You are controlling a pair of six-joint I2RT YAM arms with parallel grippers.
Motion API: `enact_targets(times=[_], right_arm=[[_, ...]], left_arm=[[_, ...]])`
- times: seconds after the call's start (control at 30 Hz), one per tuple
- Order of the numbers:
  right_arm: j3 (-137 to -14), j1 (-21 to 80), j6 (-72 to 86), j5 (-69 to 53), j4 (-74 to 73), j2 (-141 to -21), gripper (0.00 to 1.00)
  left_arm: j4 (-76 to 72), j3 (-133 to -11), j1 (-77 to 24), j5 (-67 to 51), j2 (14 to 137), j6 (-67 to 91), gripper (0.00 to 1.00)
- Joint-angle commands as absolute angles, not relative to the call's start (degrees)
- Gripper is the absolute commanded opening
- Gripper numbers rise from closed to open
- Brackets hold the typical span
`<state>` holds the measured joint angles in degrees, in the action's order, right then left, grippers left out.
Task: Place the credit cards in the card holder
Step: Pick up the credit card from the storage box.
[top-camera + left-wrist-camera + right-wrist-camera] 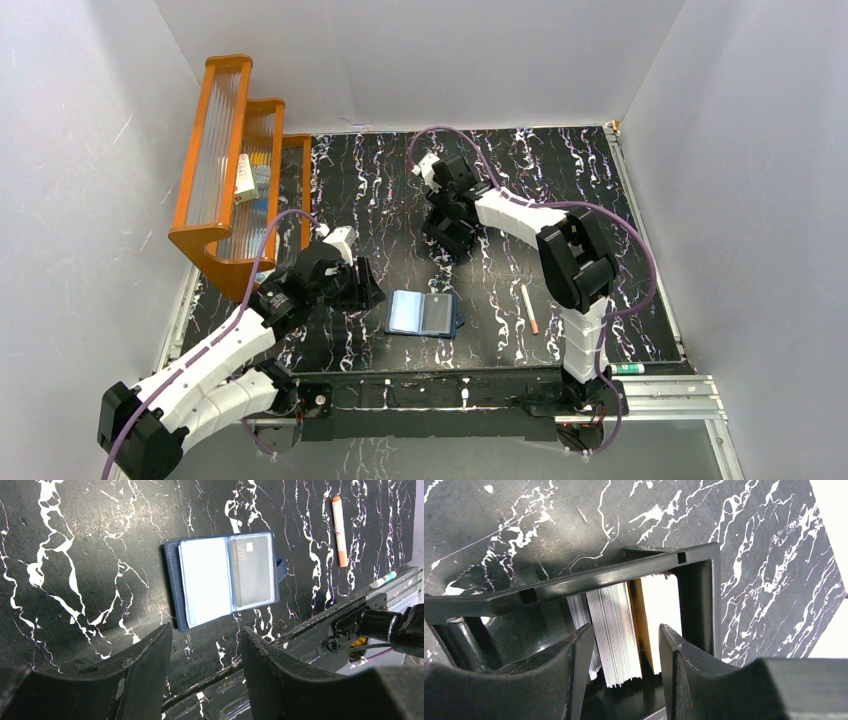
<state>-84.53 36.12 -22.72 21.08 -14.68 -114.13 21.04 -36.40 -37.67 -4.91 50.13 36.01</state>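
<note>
Overhead camera looking down on the whole table, left wrist camera angled at the open wallet, also seen overhead, right wrist camera close over the black box

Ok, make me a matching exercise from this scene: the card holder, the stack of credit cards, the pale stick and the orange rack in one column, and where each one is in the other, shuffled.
Things
1. card holder
2. stack of credit cards
3. pale stick
4. orange rack

Places
A. standing on edge inside the black box
B. at the far left edge of the table
C. lying open and flat, near the front edge
D. lying flat, just right of the card holder

Pairs: 1-C, 2-A, 3-D, 4-B
</note>
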Motion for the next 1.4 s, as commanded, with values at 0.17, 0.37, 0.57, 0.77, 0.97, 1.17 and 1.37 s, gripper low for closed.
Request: enact_targets(times=[0.17,0.37,0.57,0.77,0.97,1.17,1.37], right_arm=[[-86.74,32.18,-20.28,19.91,-12.62,-113.86,0.56],[-86.25,31.75,-19.61,17.98,-12.94,-114.82,0.53],[-86.48,31.78,-21.36,16.45,-12.45,-115.8,0.52],[-86.92,31.78,-23.56,19.97,-11.89,-116.54,0.56],[-86.6,31.77,-23.78,22.06,-10.04,-114.69,0.49],[-86.16,31.81,-23.05,20.88,-8.99,-112.85,0.44],[-86.48,31.77,-22.29,20.96,-8.73,-111.84,0.39]], left_arm=[[21.71,-36.53,-37.5,-4.35,49.6,35.95,0.51],[21.98,-37.01,-37.5,-4.01,50.15,35.75,0.52],[21.97,-36.83,-37.47,-4.3,50.28,35.7,0.52],[21.97,-36.59,-37.45,-4.22,50.23,35.86,0.52],[21.88,-36.56,-37.46,-4.22,50.47,35.95,0.52],[21.8,-36.51,-37.49,-4.22,50.53,36.04,0.52],[21.63,-36.39,-37.45,-4.31,50.53,36.08,0.52]])
